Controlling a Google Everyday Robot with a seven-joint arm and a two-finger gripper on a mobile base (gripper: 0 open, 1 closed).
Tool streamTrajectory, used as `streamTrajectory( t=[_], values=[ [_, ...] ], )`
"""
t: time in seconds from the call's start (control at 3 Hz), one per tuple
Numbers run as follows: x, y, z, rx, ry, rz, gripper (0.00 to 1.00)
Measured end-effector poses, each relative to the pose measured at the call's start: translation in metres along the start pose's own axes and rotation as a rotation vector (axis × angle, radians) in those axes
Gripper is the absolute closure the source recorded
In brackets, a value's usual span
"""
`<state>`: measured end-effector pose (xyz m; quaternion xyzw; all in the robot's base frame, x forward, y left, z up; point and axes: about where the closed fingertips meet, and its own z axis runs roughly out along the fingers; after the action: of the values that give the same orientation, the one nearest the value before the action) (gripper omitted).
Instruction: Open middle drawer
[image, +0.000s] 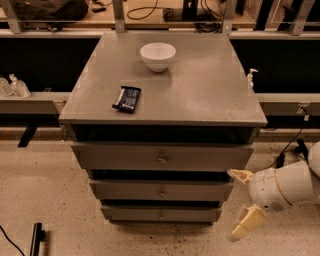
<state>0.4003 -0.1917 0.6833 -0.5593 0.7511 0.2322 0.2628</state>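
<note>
A: Middle drawer (145, 192) status?
B: Shut. Second of three under the bench (210, 90) top, front in line with the other two. Knob (161, 191) at centre, nothing on it.
A: Gripper?
B: Gripper (234, 205) is at 3 o'clock from the knob, off the drawer's right end, low near the floor. Fingers wide apart, one above the other, empty, touching nothing.
A: Why there?
B: My read: staged at drawer height with enough gap to take the knob once it moves toward 9 o'clock.
A: Stuff on top?
B: White bowl (158, 55) at 12 o'clock, dark packet (127, 98) at 11 o'clock. Both sit back from the front edge, so I'd expect no conflict with the pull.
</note>
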Motion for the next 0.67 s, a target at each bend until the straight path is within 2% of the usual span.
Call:
streamTrajectory(
  t=[0.33, 0.67],
  values=[
    [-0.001, -0.007, 0.009, -0.054, -0.004, 0.003, 0.00],
    [-0.002, -0.009, 0.045, -0.099, -0.046, -0.034, 0.00]
  ],
)
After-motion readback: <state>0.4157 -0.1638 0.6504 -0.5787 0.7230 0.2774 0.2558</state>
